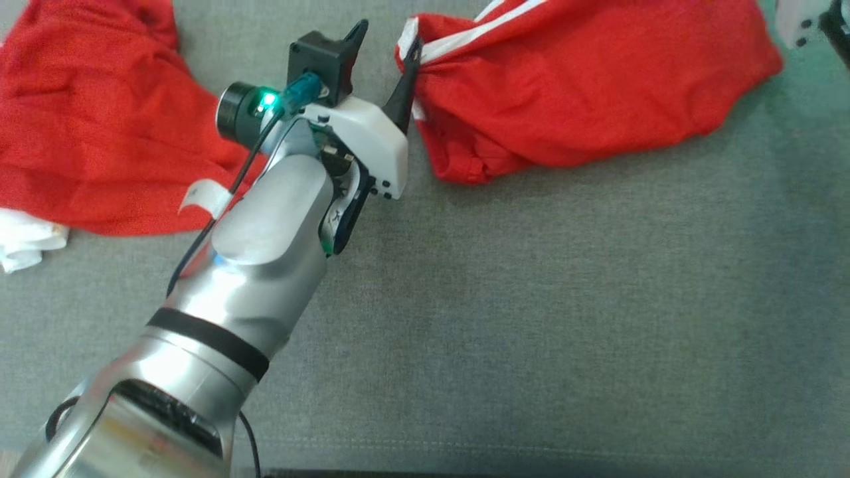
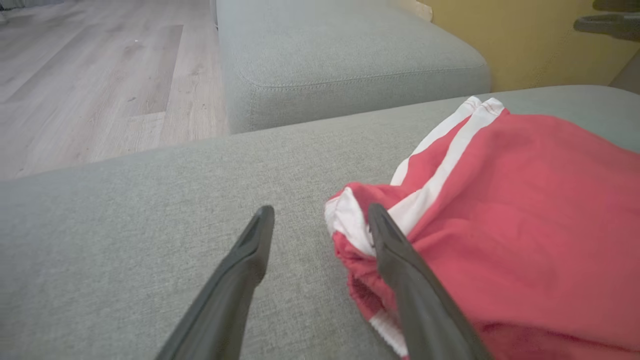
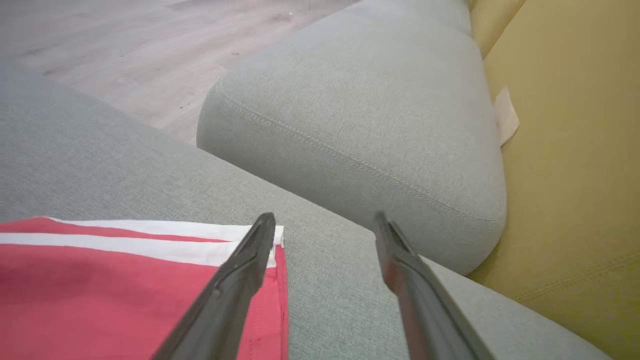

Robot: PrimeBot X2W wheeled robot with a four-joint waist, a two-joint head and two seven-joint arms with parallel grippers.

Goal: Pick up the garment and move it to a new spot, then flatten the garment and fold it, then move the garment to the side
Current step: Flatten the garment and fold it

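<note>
My left gripper (image 2: pixel 320 215) gapes, empty; right gripper (image 3: pixel 325 220) too — both at the red, white-striped fabric garment's (image 2: pixel 525 210) edges.

I am seeing the garment (image 1: pixel 584 93) lying on the sofa seat (image 1: pixel 531 299). My left pincer (image 1: pixel 388 40) is sitting at its left end with one finger against the cloth. My right pincer (image 3: pixel 325 220) is hanging at its right end, one finger over the corner. A second garment (image 1: pixel 86 119) is lying well apart to the left. Another cushion (image 2: pixel 350 55) is sitting beyond the seat, with the floor (image 2: pixel 100 75) beside it.
</note>
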